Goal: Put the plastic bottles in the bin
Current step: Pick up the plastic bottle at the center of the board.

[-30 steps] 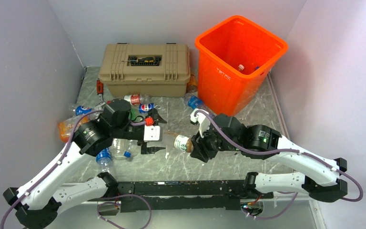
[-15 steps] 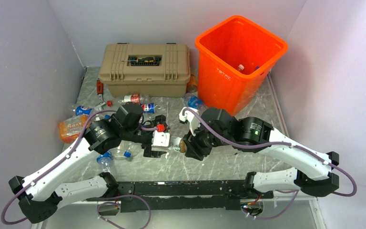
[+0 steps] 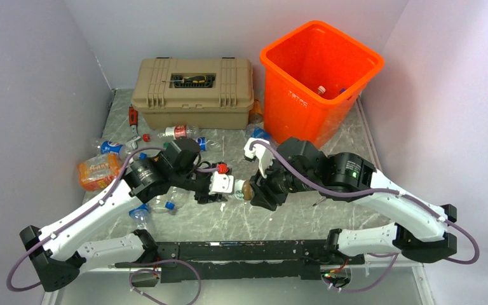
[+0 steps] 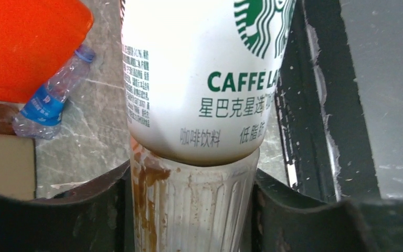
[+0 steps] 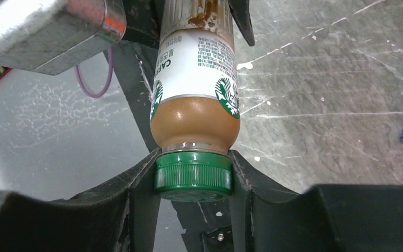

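Note:
A Starbucks coffee bottle [image 3: 241, 189] with a white label, brown dregs and a green cap [image 5: 193, 176] hangs level between both arms above mid-table. My left gripper [image 4: 194, 210] is shut on its ribbed clear base [image 4: 189, 205]. My right gripper [image 5: 193, 181] is shut on the green cap. The orange bin [image 3: 298, 108] stands at the back right, with a few bottles [image 3: 330, 91] inside. More plastic bottles lie at the left: an orange-wrapped one [image 3: 97, 170], blue-labelled ones [image 3: 109, 147] and a red-labelled one [image 3: 179, 131].
A tan latched toolbox [image 3: 194, 101] sits at the back, with a yellow-handled screwdriver [image 3: 192, 80] in its lid. A small blue-labelled bottle [image 4: 47, 102] lies beside the bin's base. Grey walls close in left, back and right. The black arm rail [image 3: 241, 248] runs along the near edge.
The left arm swung right to the bottle's base and its jaws closed on it. The right arm, holding the cap, rose slightly.

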You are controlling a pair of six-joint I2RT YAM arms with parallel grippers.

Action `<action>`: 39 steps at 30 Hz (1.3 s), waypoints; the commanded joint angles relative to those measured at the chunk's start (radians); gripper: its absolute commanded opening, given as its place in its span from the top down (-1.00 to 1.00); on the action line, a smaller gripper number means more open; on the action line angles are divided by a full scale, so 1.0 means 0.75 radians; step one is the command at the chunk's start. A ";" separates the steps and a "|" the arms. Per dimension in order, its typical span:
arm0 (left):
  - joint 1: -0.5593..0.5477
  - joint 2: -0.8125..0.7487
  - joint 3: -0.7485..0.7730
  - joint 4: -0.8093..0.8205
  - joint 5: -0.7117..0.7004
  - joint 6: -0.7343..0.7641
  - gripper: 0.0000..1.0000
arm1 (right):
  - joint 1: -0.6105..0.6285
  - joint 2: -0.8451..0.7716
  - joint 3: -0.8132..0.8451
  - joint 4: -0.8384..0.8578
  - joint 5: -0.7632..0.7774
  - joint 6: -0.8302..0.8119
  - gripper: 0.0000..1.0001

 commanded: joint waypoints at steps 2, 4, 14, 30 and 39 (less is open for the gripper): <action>-0.003 -0.005 0.000 0.214 0.095 -0.151 0.31 | 0.008 -0.075 0.005 0.079 0.007 0.018 -0.48; -0.004 -0.017 -0.028 0.272 0.110 -0.193 0.46 | 0.009 -0.133 -0.035 0.147 0.057 0.040 -0.98; 0.036 -0.121 -0.302 0.848 0.017 -0.805 1.00 | 0.008 -0.903 -0.999 1.570 0.497 0.219 -0.99; 0.244 -0.131 -0.434 1.281 0.439 -1.227 1.00 | 0.006 -0.553 -1.084 2.332 0.540 0.250 -0.99; 0.189 -0.187 -0.436 1.193 0.400 -1.130 1.00 | -0.005 -0.329 -0.893 2.296 0.564 0.229 -0.84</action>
